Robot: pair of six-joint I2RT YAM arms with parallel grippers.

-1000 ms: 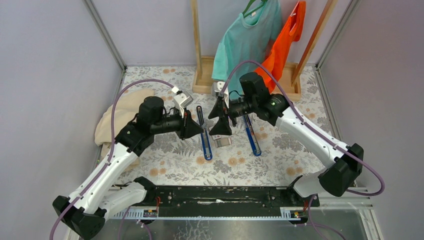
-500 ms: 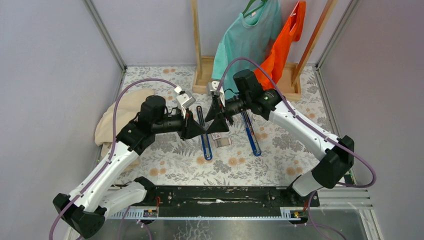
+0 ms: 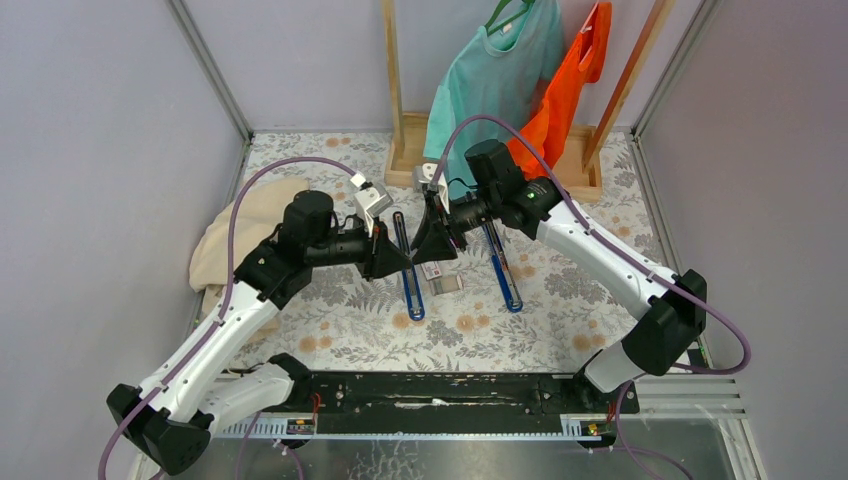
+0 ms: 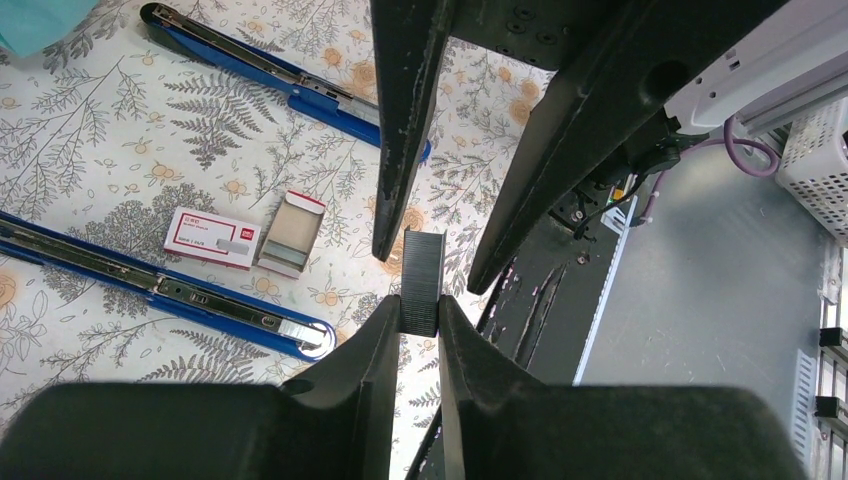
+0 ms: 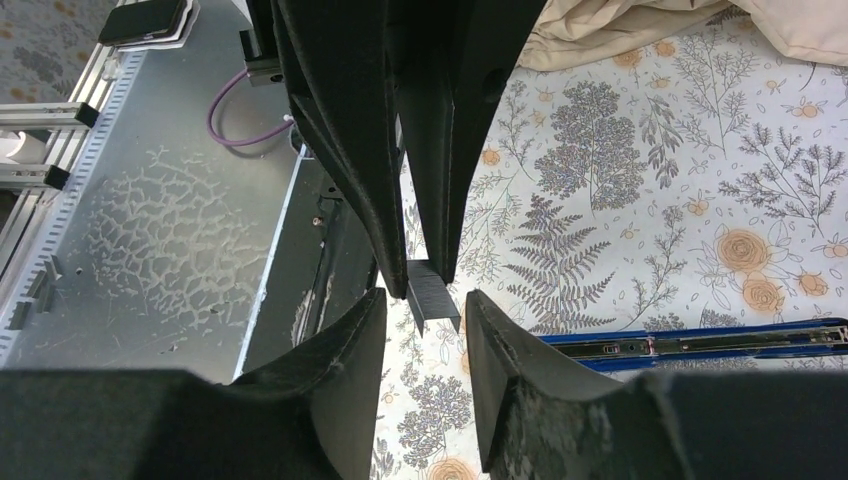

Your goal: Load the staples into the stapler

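My left gripper is shut on the staples, a small grey block held above the table. My right gripper faces it tip to tip and is closing. Its fingers stand on either side of the free end of the staples without touching it. In the top view the left gripper and right gripper meet above the table's middle, and the block is hidden there. Two opened blue staplers lie flat: one under the grippers, the other to its right.
A red-and-white staple box and its open tray lie between the staplers. A beige cloth is at the left. A wooden rack with teal and orange shirts stands at the back.
My right arm has hardly moved, but its gripper has been closing at the left gripper's tip. The left gripper has held still with the staples.
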